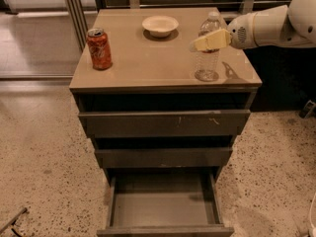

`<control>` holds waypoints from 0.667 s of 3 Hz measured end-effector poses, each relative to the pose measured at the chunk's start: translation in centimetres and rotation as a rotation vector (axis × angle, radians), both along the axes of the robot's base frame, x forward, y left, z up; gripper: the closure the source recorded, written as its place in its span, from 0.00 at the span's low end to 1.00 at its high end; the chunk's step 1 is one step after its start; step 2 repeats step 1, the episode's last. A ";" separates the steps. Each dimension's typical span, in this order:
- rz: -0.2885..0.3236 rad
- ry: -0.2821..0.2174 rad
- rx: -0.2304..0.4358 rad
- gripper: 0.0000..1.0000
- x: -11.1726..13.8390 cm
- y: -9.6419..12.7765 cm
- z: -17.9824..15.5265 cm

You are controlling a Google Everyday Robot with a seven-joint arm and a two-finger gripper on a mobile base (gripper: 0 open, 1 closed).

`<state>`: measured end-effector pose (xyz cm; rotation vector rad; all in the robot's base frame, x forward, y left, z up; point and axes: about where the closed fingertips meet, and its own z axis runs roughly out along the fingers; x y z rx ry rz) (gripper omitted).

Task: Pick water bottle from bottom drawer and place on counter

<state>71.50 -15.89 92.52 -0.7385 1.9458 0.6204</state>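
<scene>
The water bottle (207, 63), clear and ribbed with a pale cap, stands upright on the counter (148, 58) near its right edge. My gripper (209, 40) reaches in from the right on a white arm. Its yellowish fingers (212, 39) are open at the bottle's upper half; the far finger is hidden behind the bottle. The bottle's base rests on the counter top. The bottom drawer (163, 206) is pulled open at the foot of the cabinet and nothing lies in it.
An orange-red soda can (99, 48) stands at the counter's left side. A white bowl (160, 25) sits at the back middle. The two upper drawers (163, 125) are slightly ajar. Speckled floor surrounds the cabinet.
</scene>
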 end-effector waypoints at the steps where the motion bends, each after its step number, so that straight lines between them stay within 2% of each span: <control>1: 0.000 0.000 0.000 0.00 0.0 0.0 0.0; 2: 0.000 0.000 0.000 0.00 0.0 0.0 0.0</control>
